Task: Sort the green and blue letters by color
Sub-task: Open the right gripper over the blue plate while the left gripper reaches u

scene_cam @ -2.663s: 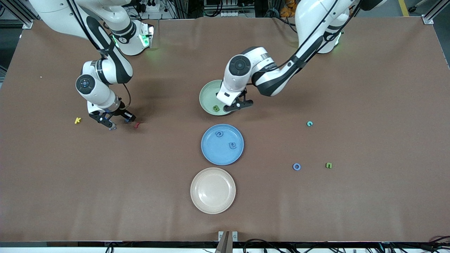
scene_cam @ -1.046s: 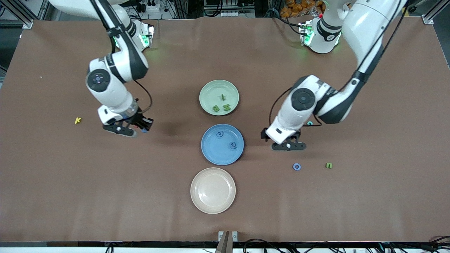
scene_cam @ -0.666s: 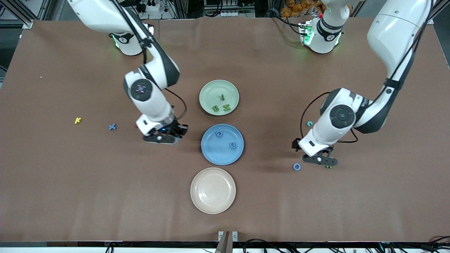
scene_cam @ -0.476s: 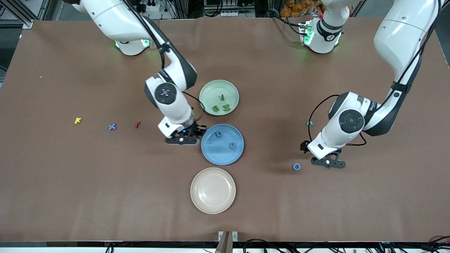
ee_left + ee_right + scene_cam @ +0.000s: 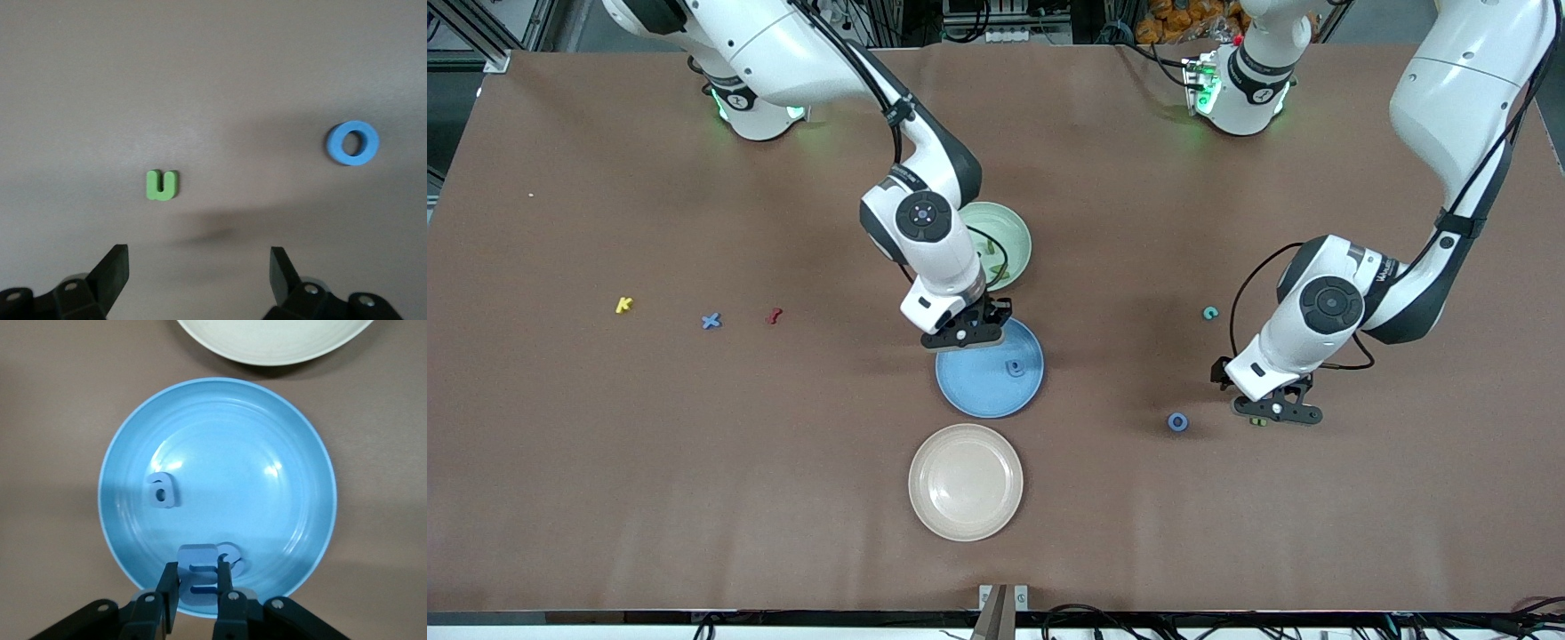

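Letters look light, stiff and chunky: the right gripper [image 5: 193,593] pinches a blue letter [image 5: 197,572] by its outer side edges over the blue plate [image 5: 293,453], while the left gripper [image 5: 197,267], fingers spread, hangs above the green letter [image 5: 161,185], best squeezed across its two straight outer sides.

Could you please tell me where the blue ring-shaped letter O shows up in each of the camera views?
Front view: blue letter O lies on the table toward the left arm's end, beside the left gripper.
Left wrist view: blue letter O, apart from the green letter.
Right wrist view: not in it.
Shared landmark: the green letter.
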Robot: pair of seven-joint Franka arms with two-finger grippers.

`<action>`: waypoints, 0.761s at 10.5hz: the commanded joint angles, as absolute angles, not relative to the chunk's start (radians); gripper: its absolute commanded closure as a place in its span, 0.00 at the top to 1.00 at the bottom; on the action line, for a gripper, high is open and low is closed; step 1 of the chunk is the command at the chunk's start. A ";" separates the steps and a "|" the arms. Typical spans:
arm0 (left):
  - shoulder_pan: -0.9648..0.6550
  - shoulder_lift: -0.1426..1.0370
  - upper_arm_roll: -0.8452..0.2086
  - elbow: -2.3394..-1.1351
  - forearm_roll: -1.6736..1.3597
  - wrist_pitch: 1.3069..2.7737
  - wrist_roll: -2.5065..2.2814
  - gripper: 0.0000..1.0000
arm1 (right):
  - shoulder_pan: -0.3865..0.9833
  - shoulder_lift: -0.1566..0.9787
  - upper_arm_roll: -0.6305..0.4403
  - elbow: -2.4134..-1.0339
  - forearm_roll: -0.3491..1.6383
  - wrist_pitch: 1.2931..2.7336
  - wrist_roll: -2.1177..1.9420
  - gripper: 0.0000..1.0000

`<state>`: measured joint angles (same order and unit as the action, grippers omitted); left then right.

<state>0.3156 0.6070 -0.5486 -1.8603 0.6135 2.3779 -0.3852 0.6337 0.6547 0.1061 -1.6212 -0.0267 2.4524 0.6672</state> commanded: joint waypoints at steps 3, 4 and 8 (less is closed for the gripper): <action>0.422 0.630 -0.568 -1.890 0.664 2.476 -0.264 0.87 | 0.601 0.660 0.098 -1.586 -0.041 2.441 0.677 1.00; 0.440 0.652 -0.568 -1.884 0.657 2.497 -0.218 0.85 | 0.574 0.640 0.100 -1.595 -0.038 2.433 0.642 1.00; 0.440 0.699 -0.569 -1.846 0.632 2.523 -0.192 0.71 | 0.370 0.491 0.101 -1.767 -0.040 2.347 0.611 1.00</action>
<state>0.4355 0.6658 -0.5512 -1.8820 0.6375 2.5180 -0.2077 0.4924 0.6089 0.0843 -1.6309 -0.0291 2.3745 0.6354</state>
